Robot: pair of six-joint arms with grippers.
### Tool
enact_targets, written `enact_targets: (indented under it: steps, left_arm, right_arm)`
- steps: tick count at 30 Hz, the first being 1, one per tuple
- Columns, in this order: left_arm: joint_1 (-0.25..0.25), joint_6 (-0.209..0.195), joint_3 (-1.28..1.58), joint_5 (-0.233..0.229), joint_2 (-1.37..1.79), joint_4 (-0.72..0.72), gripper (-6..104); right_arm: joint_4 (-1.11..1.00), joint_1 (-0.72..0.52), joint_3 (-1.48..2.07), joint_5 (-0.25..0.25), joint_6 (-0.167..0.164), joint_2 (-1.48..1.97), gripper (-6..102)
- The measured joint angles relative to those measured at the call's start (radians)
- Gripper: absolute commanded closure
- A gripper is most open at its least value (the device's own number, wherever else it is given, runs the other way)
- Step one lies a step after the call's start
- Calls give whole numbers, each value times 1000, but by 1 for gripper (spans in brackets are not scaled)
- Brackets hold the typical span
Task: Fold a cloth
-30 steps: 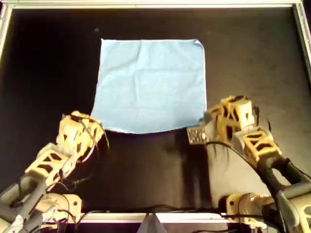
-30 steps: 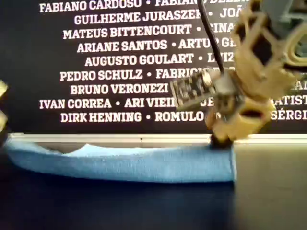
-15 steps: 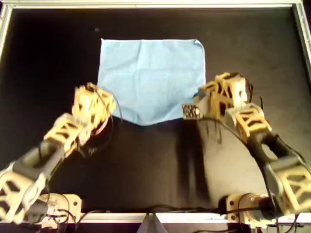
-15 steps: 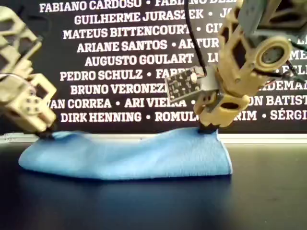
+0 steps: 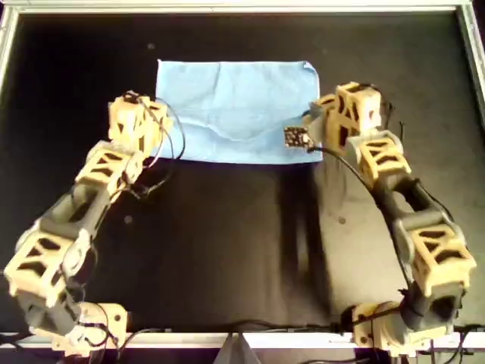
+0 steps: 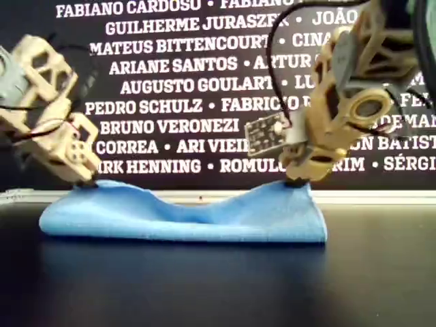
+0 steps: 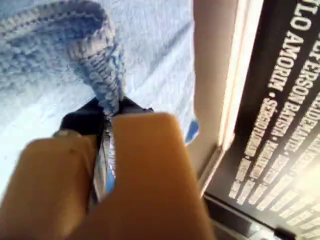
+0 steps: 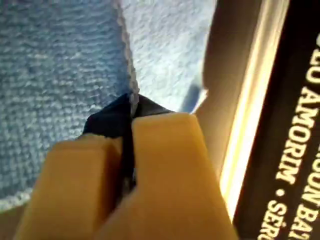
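The light blue cloth (image 5: 235, 106) lies on the black table, its near part doubled over toward the far edge. My first gripper (image 5: 154, 123) is at the overhead view's left, shut on the cloth's raised corner (image 7: 107, 102). My second gripper (image 5: 312, 133) is at the overhead view's right, shut on the other raised corner (image 8: 131, 102). In the exterior view the cloth (image 6: 184, 214) sags between the two lifted corners, held by my first gripper (image 6: 85, 182) and my second gripper (image 6: 296, 182).
A metal rail (image 5: 227, 7) frames the black table (image 5: 227, 250). A dark banner with white names (image 6: 170, 82) stands behind the far rail. A small circuit board (image 5: 294, 137) juts from the second arm's wrist over the cloth's edge.
Both grippers have carried the cloth's near corners up and toward the far edge. The near edge now lies doubled over and the cloth's visible area has shrunk to about two-thirds.
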Motion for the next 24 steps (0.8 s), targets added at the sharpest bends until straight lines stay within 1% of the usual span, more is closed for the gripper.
enact_targets:
  steps: [18, 19, 24]
  left_arm:
    - [2, 0, -417, 2, -308, 0, 99]
    - [9, 0, -431, 12, -319, 0, 99]
    - [57, 0, -503, 8, -337, 0, 99]
  right_arm:
    - [0, -8, -449, -2, -2, -282, 97]
    - [0, -8, -469, -2, -2, -293, 97]
    - [0, -18, -541, -2, -2, -350, 97]
